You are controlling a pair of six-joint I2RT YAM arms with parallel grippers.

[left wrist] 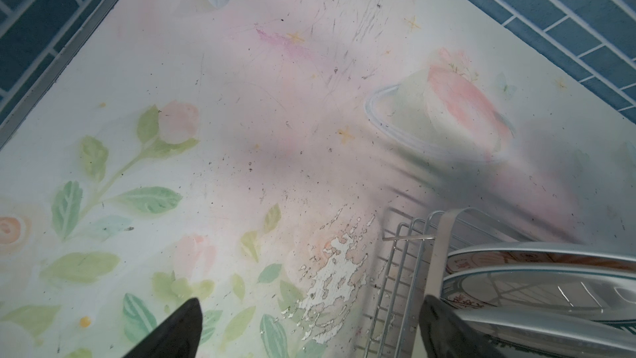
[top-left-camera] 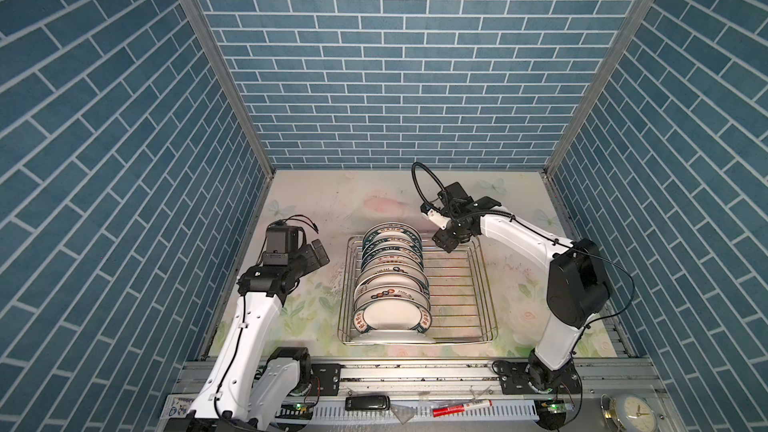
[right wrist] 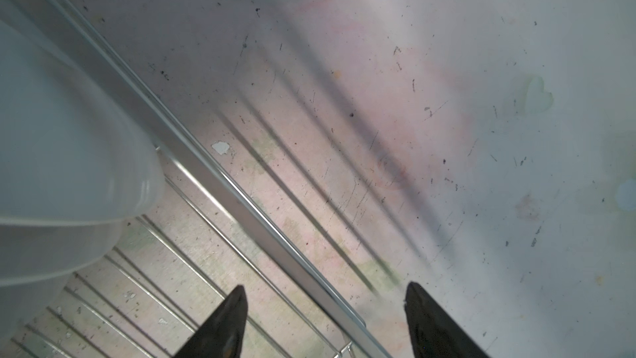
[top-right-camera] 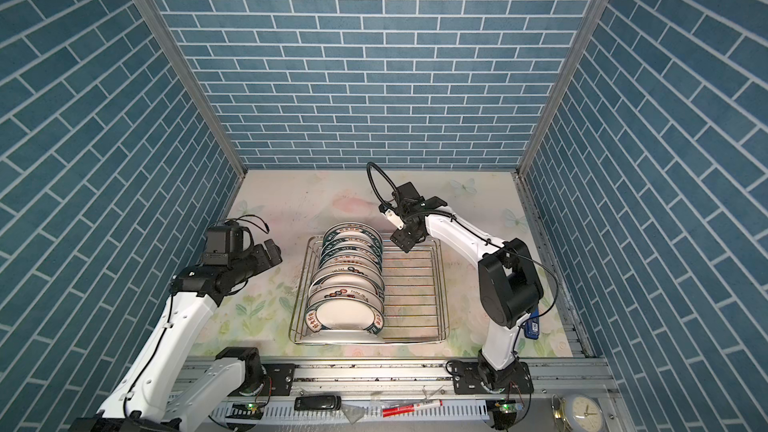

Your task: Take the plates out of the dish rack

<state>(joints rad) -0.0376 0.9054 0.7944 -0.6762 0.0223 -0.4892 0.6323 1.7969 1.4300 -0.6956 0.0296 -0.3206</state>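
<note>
The silver wire dish rack (top-left-camera: 455,299) (top-right-camera: 411,299) sits mid-table. Several white plates (top-left-camera: 390,284) (top-right-camera: 345,280) with dark green lettered rims stand on edge in a row along its left side. My right gripper (top-left-camera: 444,242) (top-right-camera: 405,243) hangs over the rack's far right corner. In the right wrist view its jaws (right wrist: 325,285) stand apart with the rack's rim bar (right wrist: 213,173) between them, touching neither; a blurred plate (right wrist: 62,149) lies beside it. My left gripper (top-left-camera: 320,253) (top-right-camera: 272,253) (left wrist: 311,299) is open and empty, left of the rack (left wrist: 402,270) and plates (left wrist: 537,291).
Blue brick walls close in the floral tabletop (top-left-camera: 307,218) on three sides. On the front rail lie a black device (top-left-camera: 368,403), a red marker (top-left-camera: 461,408) and a small clock (top-left-camera: 633,413). The rack's right half holds no plates.
</note>
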